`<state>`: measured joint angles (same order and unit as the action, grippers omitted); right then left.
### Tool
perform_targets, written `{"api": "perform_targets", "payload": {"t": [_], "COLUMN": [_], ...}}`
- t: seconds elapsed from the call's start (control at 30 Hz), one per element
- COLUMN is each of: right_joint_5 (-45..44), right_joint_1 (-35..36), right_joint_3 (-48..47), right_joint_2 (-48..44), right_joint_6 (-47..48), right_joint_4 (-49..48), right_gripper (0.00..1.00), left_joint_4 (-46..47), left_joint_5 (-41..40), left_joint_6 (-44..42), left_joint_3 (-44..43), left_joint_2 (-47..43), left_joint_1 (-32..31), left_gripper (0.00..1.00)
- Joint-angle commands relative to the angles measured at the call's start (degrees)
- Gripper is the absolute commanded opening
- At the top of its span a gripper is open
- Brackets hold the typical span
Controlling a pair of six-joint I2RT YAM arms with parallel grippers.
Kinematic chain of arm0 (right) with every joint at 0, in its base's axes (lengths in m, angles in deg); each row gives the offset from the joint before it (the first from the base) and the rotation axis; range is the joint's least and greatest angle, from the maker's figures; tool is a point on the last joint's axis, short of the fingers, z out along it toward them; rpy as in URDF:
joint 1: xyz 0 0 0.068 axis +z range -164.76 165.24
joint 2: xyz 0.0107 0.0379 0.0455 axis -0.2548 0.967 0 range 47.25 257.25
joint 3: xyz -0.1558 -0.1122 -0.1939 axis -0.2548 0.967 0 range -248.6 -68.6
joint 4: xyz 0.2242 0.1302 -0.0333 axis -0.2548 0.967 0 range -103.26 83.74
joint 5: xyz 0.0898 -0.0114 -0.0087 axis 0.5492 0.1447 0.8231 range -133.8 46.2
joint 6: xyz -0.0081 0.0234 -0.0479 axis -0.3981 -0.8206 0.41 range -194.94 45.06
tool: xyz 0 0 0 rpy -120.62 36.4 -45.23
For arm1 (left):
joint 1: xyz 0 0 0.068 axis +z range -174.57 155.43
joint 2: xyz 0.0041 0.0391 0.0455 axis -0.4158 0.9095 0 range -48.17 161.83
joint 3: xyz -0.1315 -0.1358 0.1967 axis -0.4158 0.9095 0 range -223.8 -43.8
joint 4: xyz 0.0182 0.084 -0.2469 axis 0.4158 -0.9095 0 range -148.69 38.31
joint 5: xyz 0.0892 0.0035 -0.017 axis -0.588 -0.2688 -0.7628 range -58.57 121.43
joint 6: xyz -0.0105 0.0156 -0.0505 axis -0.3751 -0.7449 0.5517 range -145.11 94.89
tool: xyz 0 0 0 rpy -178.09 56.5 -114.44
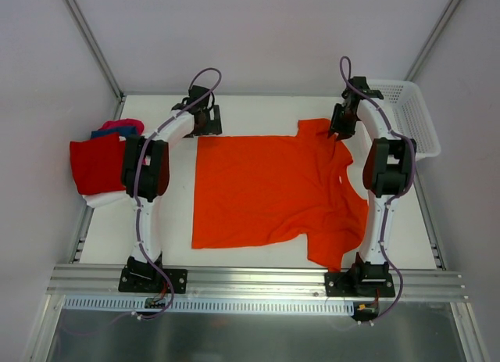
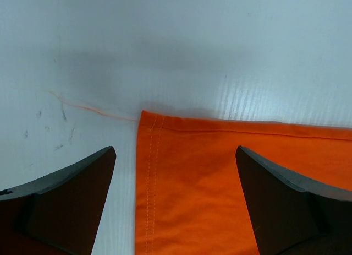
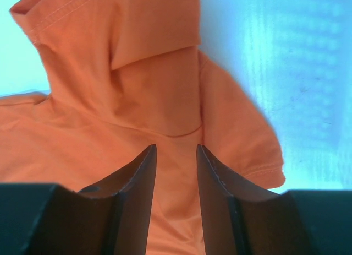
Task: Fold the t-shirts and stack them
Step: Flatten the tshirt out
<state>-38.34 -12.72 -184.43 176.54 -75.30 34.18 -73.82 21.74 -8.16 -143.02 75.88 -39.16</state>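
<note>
A bright orange t-shirt (image 1: 273,190) lies spread flat on the white table, its collar toward the right. My left gripper (image 1: 205,121) hovers at the shirt's far left corner. In the left wrist view that gripper (image 2: 175,150) is wide open, with the stitched hem corner (image 2: 151,128) lying flat between its fingers. My right gripper (image 1: 341,131) is over the far sleeve. The right wrist view shows this gripper (image 3: 176,147) with jaws narrowly apart above the rumpled, folded-over sleeve (image 3: 137,51), and cloth shows in the gap. A pile of red (image 1: 98,165), blue (image 1: 105,131), magenta (image 1: 126,126) and white (image 1: 105,198) t-shirts sits at the left edge.
A white mesh basket (image 1: 410,120) stands at the far right corner beside the right arm. A loose orange thread (image 2: 82,107) lies on the table (image 1: 258,123) near the hem corner. Metal frame rails run along the table's near edge and sides.
</note>
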Motion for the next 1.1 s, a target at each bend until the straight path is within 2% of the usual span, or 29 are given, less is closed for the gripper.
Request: {"api": "perform_targets", "payload": {"t": [0.0,0.17,0.23,0.33,0.73,1.07], "right_joint_5": [-4.0,-7.7,-7.3,-7.0,2.0,1.8], "right_joint_1": [-0.9,-1.0,-1.2,-1.2,-0.9,-0.6], "right_joint_3": [-2.6,-8.3,-14.2,-17.8,-16.7,-16.4], "right_joint_2": [0.6,5.6,8.4,11.3,13.9,11.7], "right_joint_6": [0.5,-1.8,-1.7,-1.7,-1.4,-0.2], "right_joint_4": [2.4,5.6,8.4,9.1,4.8,3.3], "right_gripper": [0.39,0.45,0.45,0.45,0.46,0.46], "left_joint_4": [-3.4,-4.9,-5.4,-6.0,-7.0,-7.5], "left_joint_5": [-2.3,-0.9,-1.1,-1.2,-0.3,-0.4], "left_joint_6": [-0.8,0.0,0.1,0.0,-0.5,-0.8], "left_joint_3": [-2.2,-4.2,-5.1,-6.1,-9.0,-9.3], "left_joint_2": [1.6,3.8,4.4,5.1,7.3,7.6], "left_joint_1": [-0.6,-0.8,-0.9,-1.0,-1.0,-1.0], "left_gripper": [0.93,0.93,0.93,0.93,0.92,0.92]}}
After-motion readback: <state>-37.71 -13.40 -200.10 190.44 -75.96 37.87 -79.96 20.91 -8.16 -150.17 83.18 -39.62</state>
